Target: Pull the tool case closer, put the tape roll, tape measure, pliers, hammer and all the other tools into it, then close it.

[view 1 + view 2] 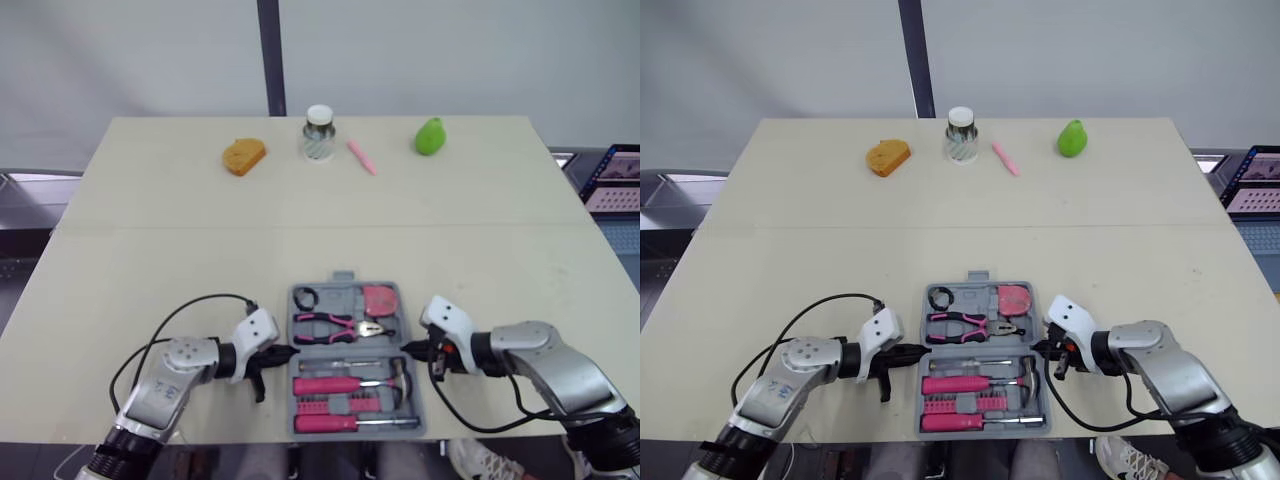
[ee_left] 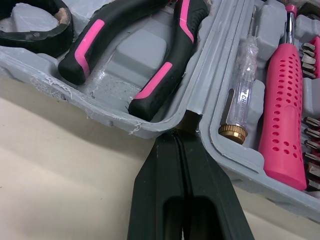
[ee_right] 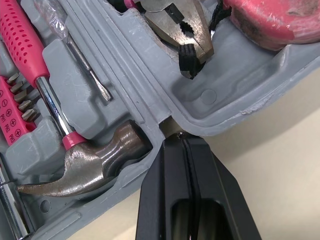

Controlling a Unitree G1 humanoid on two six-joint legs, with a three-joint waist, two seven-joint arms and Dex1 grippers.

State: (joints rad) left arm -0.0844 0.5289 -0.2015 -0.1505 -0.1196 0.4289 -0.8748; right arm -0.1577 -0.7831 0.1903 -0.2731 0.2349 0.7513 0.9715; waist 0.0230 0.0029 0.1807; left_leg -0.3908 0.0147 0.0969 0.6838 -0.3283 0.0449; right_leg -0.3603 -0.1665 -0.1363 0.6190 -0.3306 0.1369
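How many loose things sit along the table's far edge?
4: an orange sponge at the robot's left, then a glass jar, a pink stick, and a green object rightmost. None looks hidden.

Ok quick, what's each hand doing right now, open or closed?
Left hand: closed, tips touching the tool case rim.
Right hand: closed, tips touching the tool case's opposite rim.
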